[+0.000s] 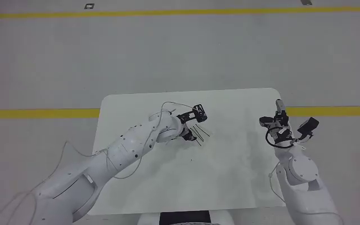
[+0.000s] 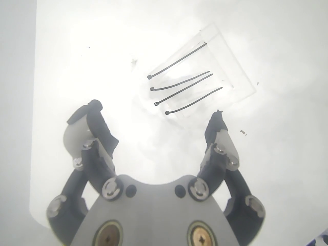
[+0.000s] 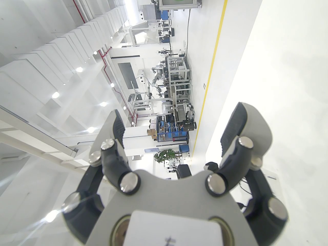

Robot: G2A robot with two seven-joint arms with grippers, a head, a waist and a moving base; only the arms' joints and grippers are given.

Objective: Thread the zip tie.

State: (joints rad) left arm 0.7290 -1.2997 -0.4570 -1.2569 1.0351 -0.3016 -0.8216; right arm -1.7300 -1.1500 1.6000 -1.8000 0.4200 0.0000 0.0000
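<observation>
The left fingers (image 2: 98, 126) are spread wide with nothing between them, hanging over the white surface (image 2: 102, 39). Just ahead of their tips lie four thin black zip ties (image 2: 184, 88), side by side and roughly parallel on a clear plastic sleeve (image 2: 230, 60). Each lies flat and unlooped, its small square head nearest the fingers and its tapered tail pointing away. Two are slightly bowed. The right fingers (image 3: 234, 126) are also apart and empty, raised by the surface's right edge, well apart from the ties.
</observation>
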